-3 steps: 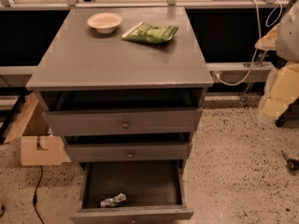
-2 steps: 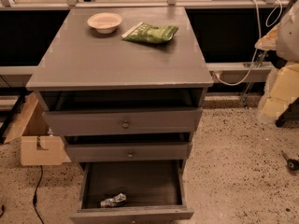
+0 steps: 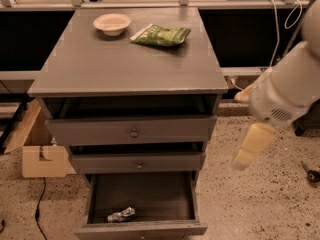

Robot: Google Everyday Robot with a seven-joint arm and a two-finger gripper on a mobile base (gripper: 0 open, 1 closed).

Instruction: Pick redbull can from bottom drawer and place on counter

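Observation:
The redbull can, small, silvery and crinkled, lies on its side at the front left of the open bottom drawer. The counter is the grey top of the cabinet. My gripper hangs pale yellow from the white arm, to the right of the cabinet at the height of the upper drawers. It is well above and to the right of the can and holds nothing that I can see.
A pale bowl and a green snack bag sit at the back of the counter. Two shallower knobbed drawers stand slightly out. A cardboard box and a cable lie on the floor at the left.
The arm has swung left and down toward the cabinet's right side. The can, drawers and counter items have not moved.

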